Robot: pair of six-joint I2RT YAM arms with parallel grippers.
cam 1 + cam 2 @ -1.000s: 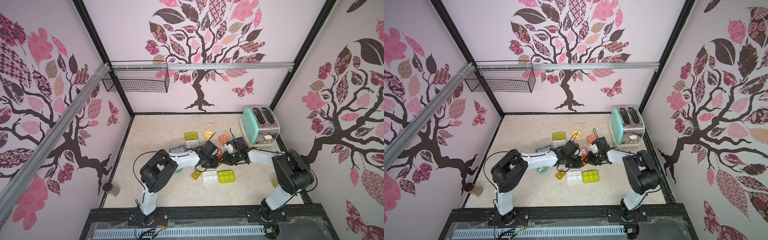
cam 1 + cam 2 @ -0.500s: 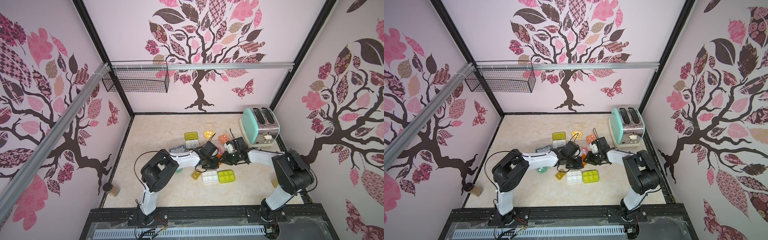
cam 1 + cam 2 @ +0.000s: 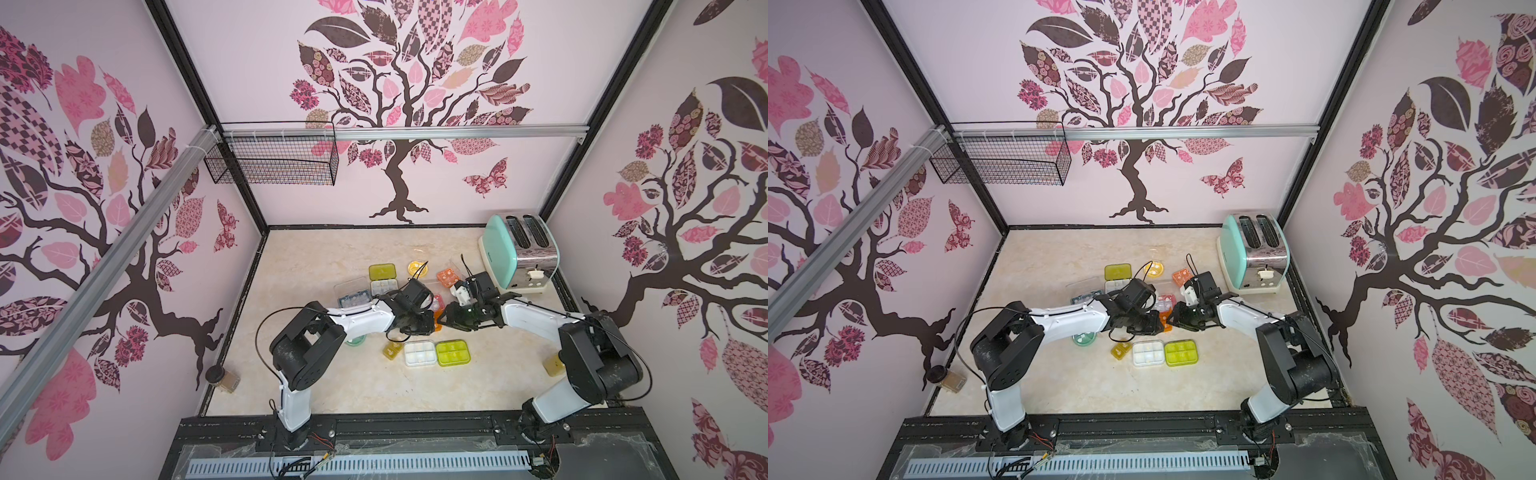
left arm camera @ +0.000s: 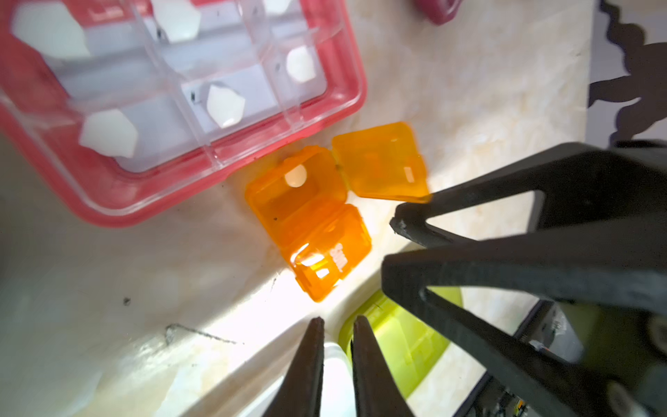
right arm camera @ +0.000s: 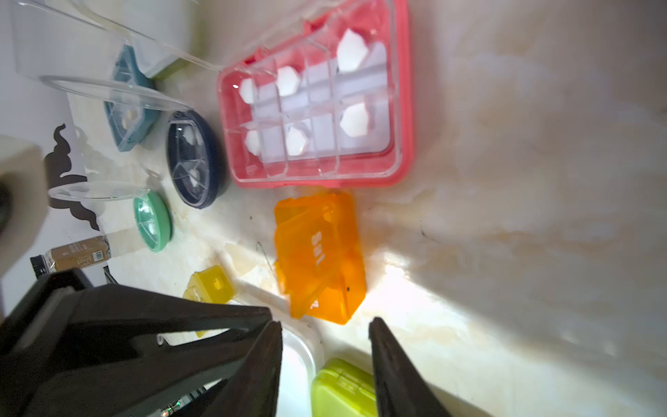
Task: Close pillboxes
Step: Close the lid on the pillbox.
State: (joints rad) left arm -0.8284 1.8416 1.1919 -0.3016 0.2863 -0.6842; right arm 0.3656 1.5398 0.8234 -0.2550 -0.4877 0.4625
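Note:
A small orange pillbox point(image 4: 310, 231) lies on the table between my two grippers, beside an open pink pillbox point(image 4: 108, 195). One orange flap point(image 4: 379, 166) stands open over a cell holding a white pill; the cell beside it is covered. My left gripper point(image 4: 339, 319) hovers close by, its fingers a narrow slit apart and empty. Facing it, my right gripper point(image 5: 325, 323) is open and empty, just short of the orange pillbox point(image 5: 317, 252). Both top views show the two grippers point(image 3: 432, 326) point(image 3: 445, 319) tip to tip over that box point(image 3: 1165, 322).
A white pillbox point(image 3: 419, 353), a lime one point(image 3: 453, 352) and a small yellow one point(image 3: 390, 350) lie just in front. Navy point(image 5: 195, 159), green point(image 5: 151, 220) and blue point(image 5: 130, 119) boxes lie to the left. A mint toaster point(image 3: 517, 257) stands back right. Jars point(image 3: 220, 378) point(image 3: 552, 365) stand at the side edges.
My right gripper's fingers have spread apart from a part-open stance. Both arms have stayed almost in place over the orange pillbox.

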